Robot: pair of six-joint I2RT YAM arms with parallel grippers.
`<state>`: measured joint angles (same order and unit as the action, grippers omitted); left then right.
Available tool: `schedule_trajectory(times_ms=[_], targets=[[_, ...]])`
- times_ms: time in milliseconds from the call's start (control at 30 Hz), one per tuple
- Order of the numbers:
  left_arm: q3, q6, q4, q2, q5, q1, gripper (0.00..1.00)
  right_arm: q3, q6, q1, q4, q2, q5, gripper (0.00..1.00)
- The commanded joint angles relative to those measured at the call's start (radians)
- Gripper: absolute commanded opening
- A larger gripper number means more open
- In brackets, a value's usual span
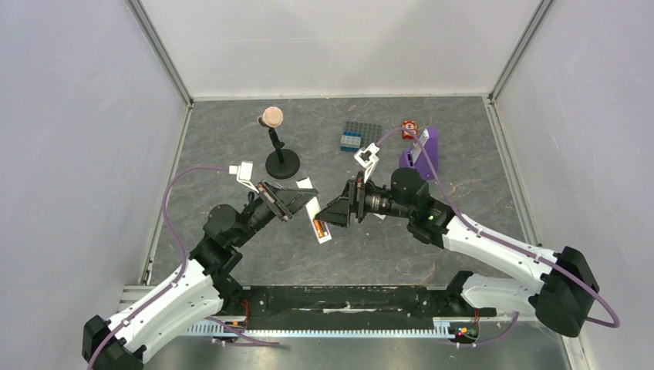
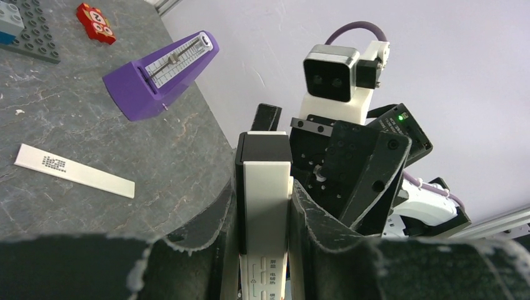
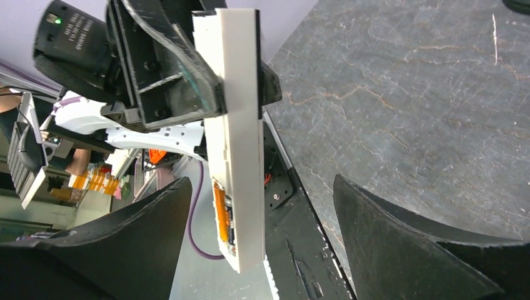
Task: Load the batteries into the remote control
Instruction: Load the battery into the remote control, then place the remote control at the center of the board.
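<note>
My left gripper (image 1: pixel 299 205) is shut on the white remote control (image 1: pixel 316 220) and holds it above the table. In the left wrist view the remote (image 2: pixel 267 181) sits upright between the gripper's (image 2: pixel 262 215) jaws. The right wrist view shows the remote (image 3: pixel 237 112) edge on, with the orange battery (image 3: pixel 219 212) and the dark grey battery (image 3: pixel 230 226) side by side in the recess near its lower end. The orange battery also shows from above (image 1: pixel 318 229). My right gripper (image 1: pixel 335 213) is open and empty, its jaws wide to either side of the remote's lower end (image 3: pixel 269 250).
A thin white strip (image 2: pixel 75 170) lies flat on the table. A purple wedge-shaped metronome (image 1: pixel 423 150) (image 2: pixel 159 75), a red toy (image 1: pixel 409 128) and a grey studded plate (image 1: pixel 361 136) are at the back right. A black stand with a pink ball (image 1: pixel 272 117) is behind the grippers.
</note>
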<state>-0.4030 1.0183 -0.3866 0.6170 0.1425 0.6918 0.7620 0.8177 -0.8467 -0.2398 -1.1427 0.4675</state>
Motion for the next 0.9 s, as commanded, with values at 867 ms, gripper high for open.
schedule_trajectory(times_ms=[867], targets=[[-0.010, 0.004, 0.133, -0.017, -0.122, 0.002, 0.02, 0.158, -0.338, -0.151, 0.211, 0.017, -0.290, 0.79]])
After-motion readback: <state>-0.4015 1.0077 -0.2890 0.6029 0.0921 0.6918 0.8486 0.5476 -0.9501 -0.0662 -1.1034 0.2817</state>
